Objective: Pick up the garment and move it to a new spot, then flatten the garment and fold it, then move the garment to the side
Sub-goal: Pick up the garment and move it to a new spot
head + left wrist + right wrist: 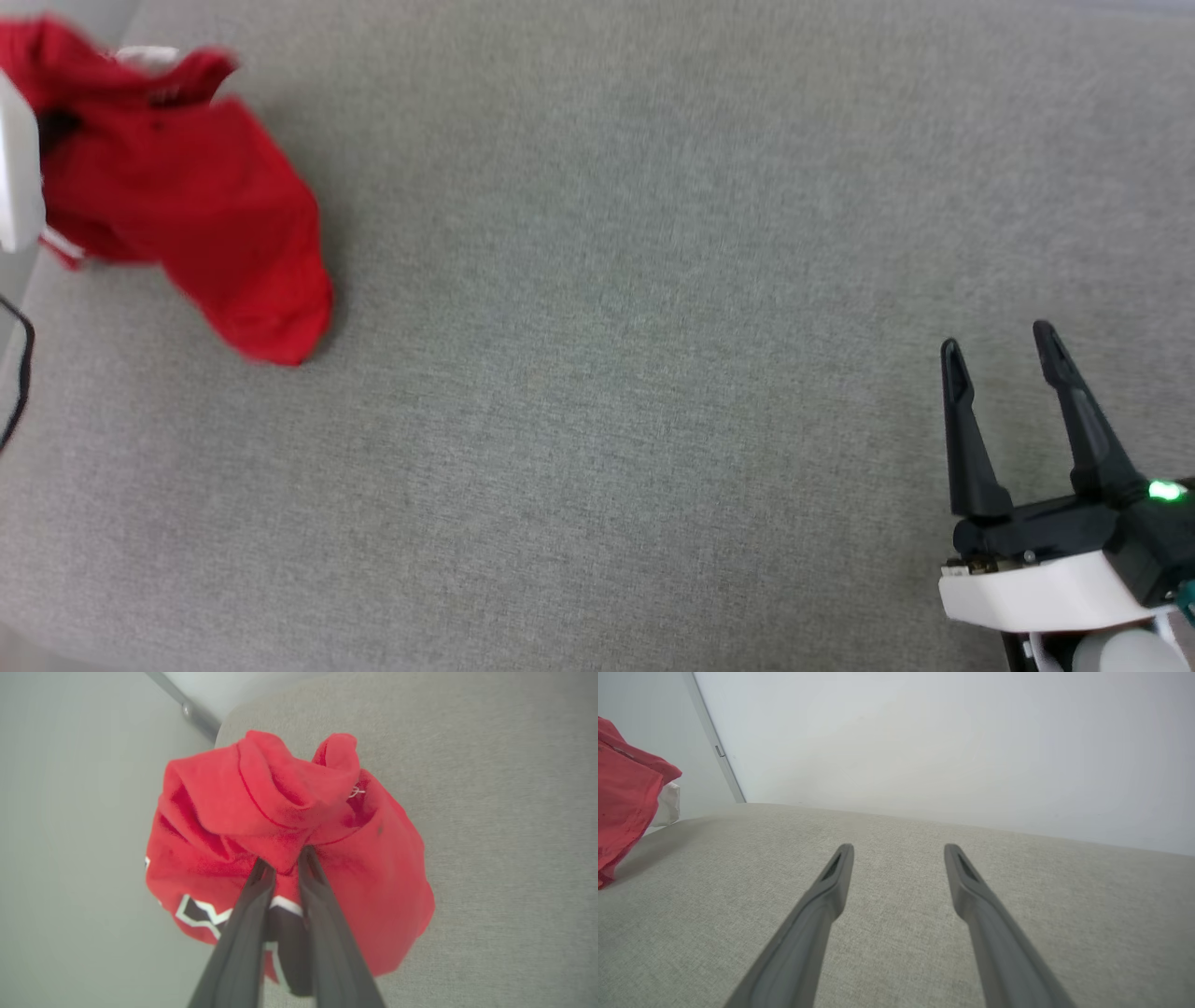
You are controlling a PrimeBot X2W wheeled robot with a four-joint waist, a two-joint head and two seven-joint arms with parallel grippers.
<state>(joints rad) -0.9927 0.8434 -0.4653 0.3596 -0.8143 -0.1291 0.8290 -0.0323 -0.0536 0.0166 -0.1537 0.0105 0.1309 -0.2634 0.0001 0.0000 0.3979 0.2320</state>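
1. The garment (187, 205) is a bunched red heap at the upper left of the head view, near the left edge of the grey woven surface (607, 373). Its outline there is blurred.
2. In the left wrist view the left pincer (284, 861) has its two dark fingers drawn close together. A gathered fold of the red cloth is nipped between the tips, and the rest of the shirt bulges around and below them.
3. Whether the shirt's lower end rests on the surface or hangs clear of it cannot be told.
4. The right pincer (997, 338) is at the lower right of the head view, well apart from the garment. Its fingers are spread wide above bare cloth with nothing between them.
5. A small green light (1162, 490) glows on the right pincer's black body.
6. A pale part of the left arm (19, 168) covers the shirt's left side at the edge of the head view. A black cable (21, 373) loops below it.
7. Beyond the surface the left wrist view shows a grey metal bar (187, 709) against a pale wall.
8. The right wrist view shows a white sleeve (668, 805) poking out behind the red cloth.
9. Black, white-edged lettering (196, 912) shows on the lower folds beside the left pincer's fingers, but it is too crumpled and hidden to read.
10. A small white mark (355, 792) sits near the top fold and is also unreadable.
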